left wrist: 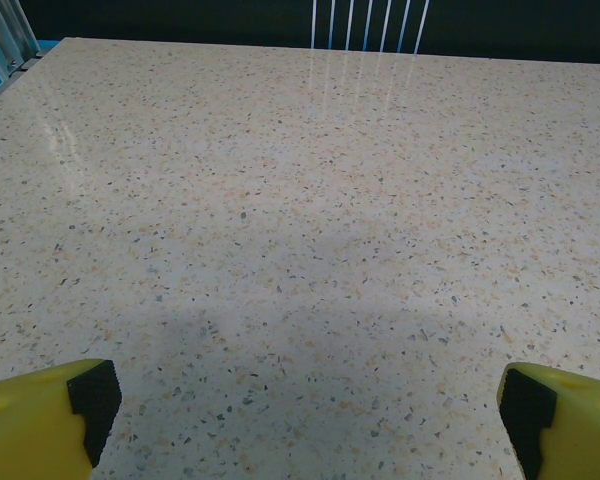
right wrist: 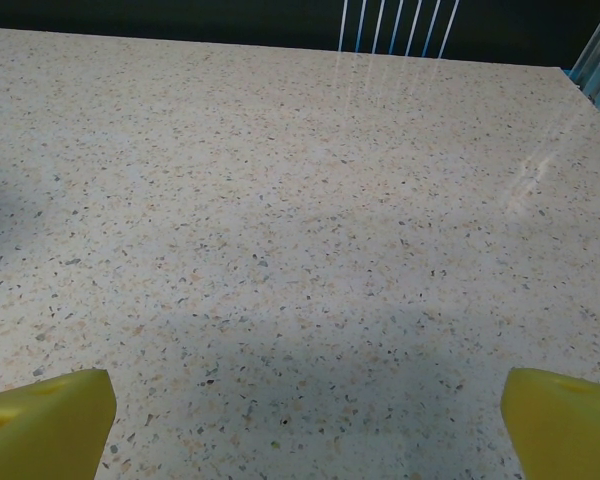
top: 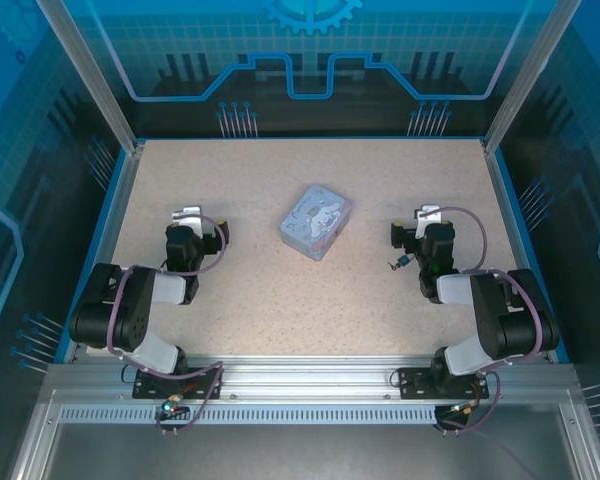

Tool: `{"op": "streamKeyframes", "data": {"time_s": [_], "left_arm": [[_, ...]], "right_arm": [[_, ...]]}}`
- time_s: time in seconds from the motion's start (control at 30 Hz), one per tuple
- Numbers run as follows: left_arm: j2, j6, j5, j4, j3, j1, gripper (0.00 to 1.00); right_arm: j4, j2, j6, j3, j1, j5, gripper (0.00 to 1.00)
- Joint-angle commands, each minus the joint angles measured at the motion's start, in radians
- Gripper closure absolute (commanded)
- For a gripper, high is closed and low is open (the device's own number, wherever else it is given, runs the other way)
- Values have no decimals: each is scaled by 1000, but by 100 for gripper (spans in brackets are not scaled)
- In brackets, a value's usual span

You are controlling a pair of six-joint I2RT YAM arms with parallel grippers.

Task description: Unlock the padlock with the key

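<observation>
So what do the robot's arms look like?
The left arm and right arm are chunky black with pale grey parts, each with a looping purplish cable. The left tool and right tool have yellow fingers, black-padded on the left.

The worktop [top: 280,310] is beige with fine dark and tan speckles. The tin [top: 317,221] is pale blue-lilac with a cartoon print. The left pincer [left wrist: 308,405] has yellow fingers [left wrist: 30,425] with black pads [left wrist: 95,395]; the right pincer [right wrist: 308,420] is yellow.

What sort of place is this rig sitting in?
Probably a lab robot cell: speckled beige tabletop boxed in by silver aluminium frame rails and blue circuit-print wall panels.
</observation>
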State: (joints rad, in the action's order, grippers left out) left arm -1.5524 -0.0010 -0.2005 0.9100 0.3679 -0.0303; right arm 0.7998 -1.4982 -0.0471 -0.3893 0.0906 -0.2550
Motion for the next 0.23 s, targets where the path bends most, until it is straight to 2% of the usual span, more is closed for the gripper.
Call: {"op": "streamKeyframes", "data": {"time_s": [0.0, 0.2], "left_arm": [[1, -20, -4, 9, 12, 5, 1], [1, -27, -44, 32, 0, 3, 1]], "right_arm": [[-14, -4, 3, -25, -18, 38, 0], [-4, -3, 7, -18, -12, 36, 0]]}}
